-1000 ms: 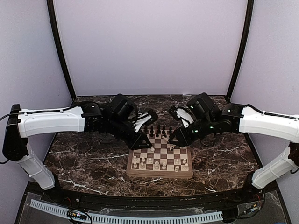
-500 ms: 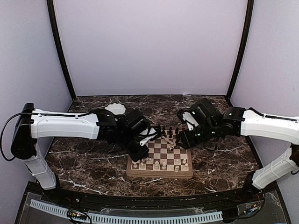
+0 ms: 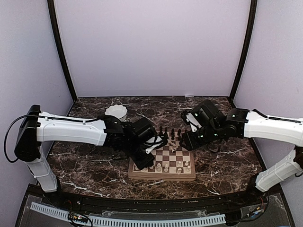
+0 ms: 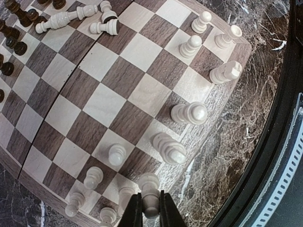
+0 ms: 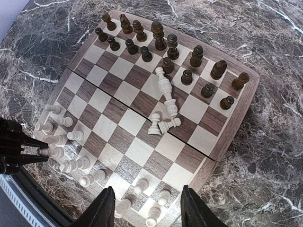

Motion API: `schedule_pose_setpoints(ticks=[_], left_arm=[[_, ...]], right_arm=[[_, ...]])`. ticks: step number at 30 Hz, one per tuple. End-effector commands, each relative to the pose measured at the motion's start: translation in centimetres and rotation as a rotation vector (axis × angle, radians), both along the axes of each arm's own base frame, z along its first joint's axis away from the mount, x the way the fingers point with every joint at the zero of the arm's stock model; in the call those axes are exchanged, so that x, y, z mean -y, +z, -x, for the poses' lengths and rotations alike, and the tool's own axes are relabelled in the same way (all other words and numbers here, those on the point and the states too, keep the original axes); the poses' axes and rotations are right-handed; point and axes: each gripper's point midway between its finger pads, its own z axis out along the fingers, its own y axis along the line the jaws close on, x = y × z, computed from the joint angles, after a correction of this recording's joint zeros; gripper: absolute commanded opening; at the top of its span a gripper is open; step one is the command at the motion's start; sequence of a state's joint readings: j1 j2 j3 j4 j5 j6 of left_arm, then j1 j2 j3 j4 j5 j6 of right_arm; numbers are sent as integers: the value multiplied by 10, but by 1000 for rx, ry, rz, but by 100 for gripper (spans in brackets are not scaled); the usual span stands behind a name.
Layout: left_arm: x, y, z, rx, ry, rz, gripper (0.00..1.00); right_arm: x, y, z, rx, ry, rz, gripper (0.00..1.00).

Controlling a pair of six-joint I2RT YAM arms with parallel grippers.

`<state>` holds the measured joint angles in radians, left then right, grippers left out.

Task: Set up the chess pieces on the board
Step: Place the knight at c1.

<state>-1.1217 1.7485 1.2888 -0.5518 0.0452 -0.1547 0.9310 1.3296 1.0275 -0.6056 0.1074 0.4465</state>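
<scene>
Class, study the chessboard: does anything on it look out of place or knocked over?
Yes. A few cream pieces lie toppled on their sides near the middle of the board, beside the dark pieces, not standing upright.

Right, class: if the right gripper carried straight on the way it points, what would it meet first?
Most likely the middle of the board, near the toppled cream pieces, directly ahead of the open right gripper; exact depth is unclear.

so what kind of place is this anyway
Probably a robot lab booth rather than a home: two white robot arms bolted at the near edge of a marble-patterned table, plain lilac walls closing it in, and a chessboard staged between the arms.
</scene>
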Motion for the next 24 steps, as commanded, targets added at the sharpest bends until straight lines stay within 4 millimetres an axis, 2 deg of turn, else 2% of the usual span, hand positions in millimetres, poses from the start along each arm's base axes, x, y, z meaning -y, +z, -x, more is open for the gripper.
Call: schedule_pose_setpoints(ticks=[1, 16, 24], left_arm=[[2, 2, 5, -12, 0, 3, 3], [5, -14, 5, -29, 5, -20, 3], [4, -16, 0, -13, 27, -38, 9]], right_arm=[[0, -1, -3, 5, -11, 3, 49], [0, -6, -2, -10, -8, 13, 49], [-2, -8, -3, -13, -3, 19, 49]])
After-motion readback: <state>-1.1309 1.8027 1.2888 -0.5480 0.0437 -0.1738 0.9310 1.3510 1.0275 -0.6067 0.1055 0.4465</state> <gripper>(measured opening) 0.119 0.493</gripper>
